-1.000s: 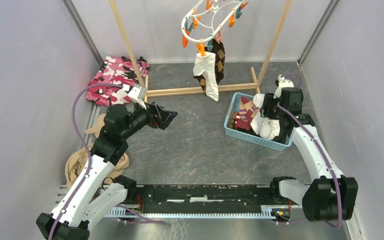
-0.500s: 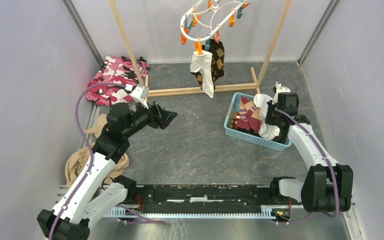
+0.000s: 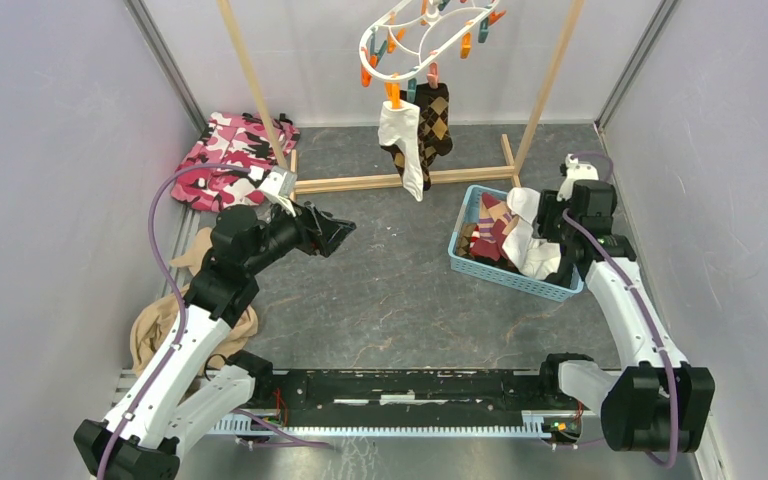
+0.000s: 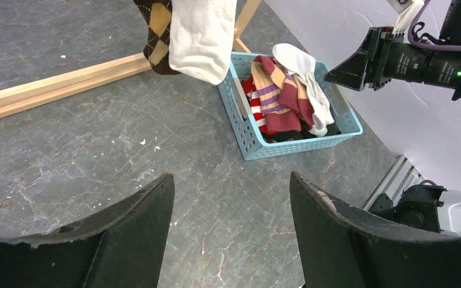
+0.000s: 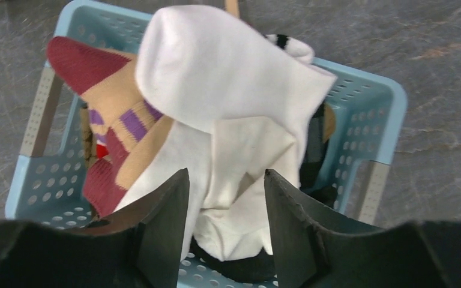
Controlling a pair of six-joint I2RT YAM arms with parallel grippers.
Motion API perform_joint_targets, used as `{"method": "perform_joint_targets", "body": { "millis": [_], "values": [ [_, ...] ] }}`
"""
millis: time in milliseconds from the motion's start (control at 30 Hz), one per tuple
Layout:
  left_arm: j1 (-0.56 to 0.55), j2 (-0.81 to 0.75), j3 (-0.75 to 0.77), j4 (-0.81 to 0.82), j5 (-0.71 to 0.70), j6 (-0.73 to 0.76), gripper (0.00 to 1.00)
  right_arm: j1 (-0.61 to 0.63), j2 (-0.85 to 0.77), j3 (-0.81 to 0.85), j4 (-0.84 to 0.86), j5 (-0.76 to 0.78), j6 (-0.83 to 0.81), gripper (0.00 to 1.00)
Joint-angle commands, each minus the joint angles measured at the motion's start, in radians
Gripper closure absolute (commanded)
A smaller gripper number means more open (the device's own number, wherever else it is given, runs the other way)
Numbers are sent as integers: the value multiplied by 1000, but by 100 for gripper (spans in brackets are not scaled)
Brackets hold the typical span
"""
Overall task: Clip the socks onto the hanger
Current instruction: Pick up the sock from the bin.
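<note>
The white hanger point(image 3: 425, 40) with orange and teal pins hangs at the top. A white sock point(image 3: 403, 145) and a brown argyle sock point(image 3: 438, 118) are clipped to it; both also show in the left wrist view, the white sock point(image 4: 201, 36) in front of the argyle sock point(image 4: 156, 30). More socks, maroon/tan striped point(image 5: 105, 120) and white point(image 5: 228, 102), fill the blue basket point(image 3: 505, 272). My right gripper point(image 5: 225, 180) hovers over the basket, open, with the white sock between its fingers. My left gripper point(image 4: 231, 180) is open over bare floor, holding nothing.
The wooden rack frame point(image 3: 360, 183) stands behind the basket. A pink camouflage cloth point(image 3: 235, 150) lies at the back left. A tan garment point(image 3: 160, 325) is bunched by the left arm's base. Grey walls close in both sides.
The hanger and its two socks have turned slightly. My right gripper dipped toward the basket and drew back a little. The left arm has hardly moved.
</note>
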Motion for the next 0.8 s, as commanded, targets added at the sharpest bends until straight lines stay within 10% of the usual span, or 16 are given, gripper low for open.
{"method": "perform_joint_targets", "body": {
  "millis": [0,367,567,767],
  "values": [
    [6,-6,31,68,33,11,24,-52,-6,-18,-3,10,-32,47],
    [7,-1,9,102,67,-13,24,-82,111,-94,100,-113,-13,60],
    [6,9,19,105,66,-11,25,-88,45,-58,78,-78,-24,93],
    [7,12,30,126,57,0,25,-88,-42,51,-1,-47,-12,97]
  ]
}}
